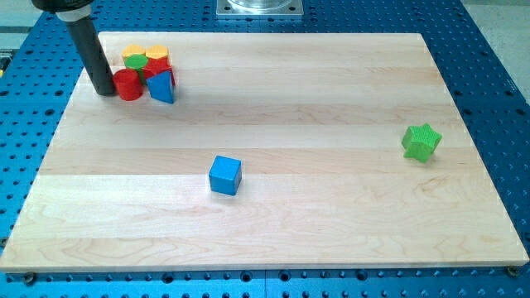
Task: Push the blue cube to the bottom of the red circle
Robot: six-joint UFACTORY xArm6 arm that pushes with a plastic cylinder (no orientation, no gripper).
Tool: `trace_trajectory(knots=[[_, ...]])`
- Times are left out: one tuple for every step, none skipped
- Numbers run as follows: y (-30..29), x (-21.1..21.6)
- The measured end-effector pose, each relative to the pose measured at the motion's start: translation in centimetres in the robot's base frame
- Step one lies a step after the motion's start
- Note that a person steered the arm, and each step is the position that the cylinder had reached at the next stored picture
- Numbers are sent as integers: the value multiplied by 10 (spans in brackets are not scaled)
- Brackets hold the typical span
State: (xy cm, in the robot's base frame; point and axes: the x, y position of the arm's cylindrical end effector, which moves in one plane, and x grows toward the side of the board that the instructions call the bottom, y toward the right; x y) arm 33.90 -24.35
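A single camera looks down at an angle from the near side on a wooden board [273, 99], which fills nearly the whole frame, blue perforated table [497, 83] at the edges.

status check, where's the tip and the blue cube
My tip at top left, touching red circle. Blue cube alone mid-board, far off. Path between them open.

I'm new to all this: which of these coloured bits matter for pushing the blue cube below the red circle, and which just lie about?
In the job: blue cube; red circle; my tip, touching the red circle's left.

Lying about: green star; blue triangle; yellow, green and red cluster.
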Motion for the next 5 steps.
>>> trace_trajectory(knots=[[0,1],[-5,10],[-28,47],[24,63],[112,74]])
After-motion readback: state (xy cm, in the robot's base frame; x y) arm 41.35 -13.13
